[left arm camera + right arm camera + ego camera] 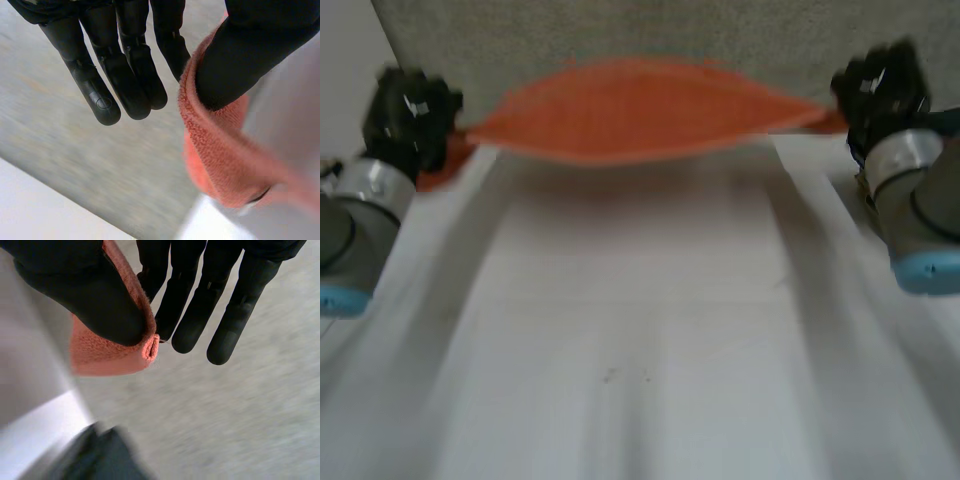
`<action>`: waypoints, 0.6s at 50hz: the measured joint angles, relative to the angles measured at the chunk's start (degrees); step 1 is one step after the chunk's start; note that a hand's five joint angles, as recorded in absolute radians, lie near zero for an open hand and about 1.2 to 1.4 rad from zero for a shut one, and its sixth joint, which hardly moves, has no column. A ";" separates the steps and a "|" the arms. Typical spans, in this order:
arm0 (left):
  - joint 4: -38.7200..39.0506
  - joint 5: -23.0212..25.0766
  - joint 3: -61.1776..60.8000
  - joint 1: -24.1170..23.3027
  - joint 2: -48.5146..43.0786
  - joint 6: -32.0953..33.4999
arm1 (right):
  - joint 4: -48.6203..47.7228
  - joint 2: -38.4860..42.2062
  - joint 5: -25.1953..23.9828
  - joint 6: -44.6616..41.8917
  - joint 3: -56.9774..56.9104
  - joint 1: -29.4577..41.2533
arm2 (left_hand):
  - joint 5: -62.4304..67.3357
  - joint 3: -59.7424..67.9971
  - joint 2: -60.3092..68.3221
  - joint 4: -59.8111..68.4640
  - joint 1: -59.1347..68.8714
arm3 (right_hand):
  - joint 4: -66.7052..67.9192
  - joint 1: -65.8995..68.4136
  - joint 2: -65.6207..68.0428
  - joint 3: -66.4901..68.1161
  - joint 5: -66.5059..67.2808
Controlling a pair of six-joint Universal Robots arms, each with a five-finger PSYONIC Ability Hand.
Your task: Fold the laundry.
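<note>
Head view: white table (pixel 640 330), with the orange towel (pixel 630 110) stretched taut at its far edge, long axis running side to side between the arms. Left hand (pixel 410 110) and right hand (pixel 882 85) each pinch one end — thumb pressing cloth against straight fingers.

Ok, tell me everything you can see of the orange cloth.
The orange cloth looks like looped terry. It is stretched wide over the far edge of the white table, bowed in the middle. The left robot hand pinches one end, the right robot hand the other, each thumb against fingers.
</note>
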 measured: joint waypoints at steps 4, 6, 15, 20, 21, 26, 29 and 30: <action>0.27 2.16 -5.14 0.89 -3.22 0.21 | 2.77 1.84 -0.73 2.26 4.36 -0.29 | 0.00 0.00 0.00 0.00 0.00 | 0.01 0.00 0.00 0.00 0.01; 0.36 2.97 -6.71 1.38 -5.30 0.30 | 3.66 2.88 -1.02 3.42 5.78 -0.35 | 0.00 0.00 0.00 0.00 0.00 | 0.00 0.00 0.00 0.00 0.00; 0.21 5.11 -10.20 4.25 -12.54 1.11 | 6.63 5.24 -1.81 6.35 9.74 -1.65 | -19.58 -20.78 -21.19 -21.42 -20.38 | 0.01 0.00 0.00 0.00 0.00; -0.07 5.23 -10.73 5.56 -12.45 1.36 | 7.30 4.77 -2.27 6.34 11.05 -2.49 | -30.38 -31.40 -31.69 -32.14 -28.42 | 0.00 0.00 0.00 0.00 0.01; -0.13 5.22 -10.90 5.81 -12.29 1.39 | 7.35 4.71 -2.32 6.32 11.25 -2.56 | -30.72 -31.75 -31.97 -32.46 -28.51 | 0.01 0.00 0.00 0.00 0.01; -0.57 5.05 -12.30 6.98 -10.73 1.51 | 7.47 4.44 -2.47 6.30 12.66 -2.90 | -30.88 -31.81 -31.99 -32.51 -28.51 | 0.00 0.00 0.00 0.00 0.00; -1.20 5.02 -13.59 7.75 -9.35 1.53 | 7.48 4.27 -2.55 6.32 13.40 -3.10 | -30.57 -31.55 -31.71 -32.25 -28.36 | 0.00 0.00 0.00 0.00 0.01; -1.31 5.02 -13.75 7.84 -9.18 1.53 | 7.48 4.23 -2.56 6.33 13.49 -3.12 | -30.26 -31.35 -31.54 -32.01 -28.23 | 0.00 0.00 0.00 0.00 0.00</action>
